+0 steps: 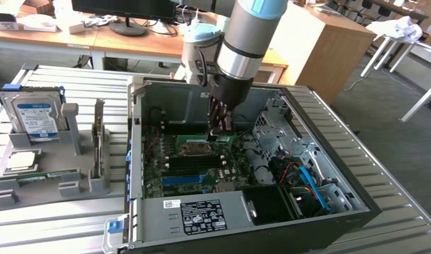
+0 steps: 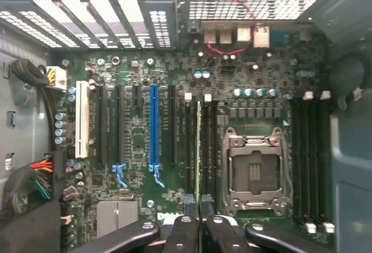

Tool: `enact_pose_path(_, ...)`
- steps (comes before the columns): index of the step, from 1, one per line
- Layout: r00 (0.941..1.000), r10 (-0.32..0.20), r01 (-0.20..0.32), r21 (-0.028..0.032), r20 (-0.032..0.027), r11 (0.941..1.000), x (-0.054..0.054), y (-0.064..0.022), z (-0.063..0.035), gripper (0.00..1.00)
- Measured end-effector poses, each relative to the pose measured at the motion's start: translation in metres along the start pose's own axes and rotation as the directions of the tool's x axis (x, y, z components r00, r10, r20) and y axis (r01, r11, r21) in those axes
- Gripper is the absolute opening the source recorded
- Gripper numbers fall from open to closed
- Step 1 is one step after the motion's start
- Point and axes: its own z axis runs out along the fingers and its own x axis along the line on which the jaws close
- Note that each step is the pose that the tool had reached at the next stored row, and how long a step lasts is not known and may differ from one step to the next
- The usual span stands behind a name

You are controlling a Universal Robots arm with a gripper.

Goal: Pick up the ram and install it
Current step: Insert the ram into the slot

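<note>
Jaws (image 2: 199,206) are pinching the ram (image 2: 199,148). It shows edge-on in the wrist view as a thin green-yellow line running straight out from between the fingertips (image 2: 187,202).

Ram sits over the black memory slots (image 2: 190,142), just beside the empty CPU socket (image 2: 256,171), on the side toward the blue expansion slot (image 2: 153,125). Can't tell whether the edge is touching a slot or hanging just above it.

Arm (image 1: 244,47) comes down from the top of the exterior view. Wrist is close to vertical and the jaws (image 1: 219,135) are down inside the open PC case (image 1: 141,159), above the motherboard near the case's back wall.

Case lies on its side on the slatted metal counter (image 1: 53,79). The grey holder (image 1: 53,185) is at the exterior view's left, well apart from the jaws. It carries:
- hard drive (image 1: 35,116), standing upright
- square processor chip (image 1: 21,160)
- second green stick (image 1: 40,176), lying flat

Writing:
- white lettering (image 2: 158,215) on the board by the fingers looks like "DELL", partly cut off
- PSU label (image 1: 203,216) is black with white print, unreadable
- drive label is blue-white, text unreadable
- small white barcode sticker (image 1: 171,203) beside the PSU label, unreadable
</note>
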Motion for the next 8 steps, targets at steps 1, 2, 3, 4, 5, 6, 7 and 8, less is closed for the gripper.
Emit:
enact_pose_path(1, 1.0000, 0.000, 0.000, 0.0000, 0.0001, 1.0000, 0.003, -0.0001, 0.0018, 0.13)
enact_pose_path(2, 1.0000, 0.000, 0.000, 0.0000, 0.0001, 1.0000, 0.006, -0.0003, 0.0037, 0.13)
enact_pose_path(3, 1.0000, 0.000, 0.000, 0.0000, 0.0002, 1.0000, 0.007, -0.0003, 0.0055, 0.13)
enact_pose_path(4, 1.0000, 0.001, -0.001, 0.0000, 0.0003, 1.0000, 0.007, 0.0001, 0.0074, 0.13)
enact_pose_path(5, 1.0000, 0.000, 0.000, 0.0001, 0.0004, 1.0000, 0.007, 0.0010, 0.0092, 0.13)
enact_pose_path(6, 1.0000, 0.000, 0.000, 0.0000, 0.0002, 1.0000, 0.007, 0.0019, 0.0110, 0.13)
enact_pose_path(7, 1.0000, 0.000, 0.000, 0.0000, 0.0002, 1.0000, 0.007, 0.0028, 0.0129, 0.13)
enact_pose_path(8, 1.0000, 0.000, 0.000, 0.0000, 0.0001, 1.0000, 0.008, 0.0039, 0.0148, 0.13)
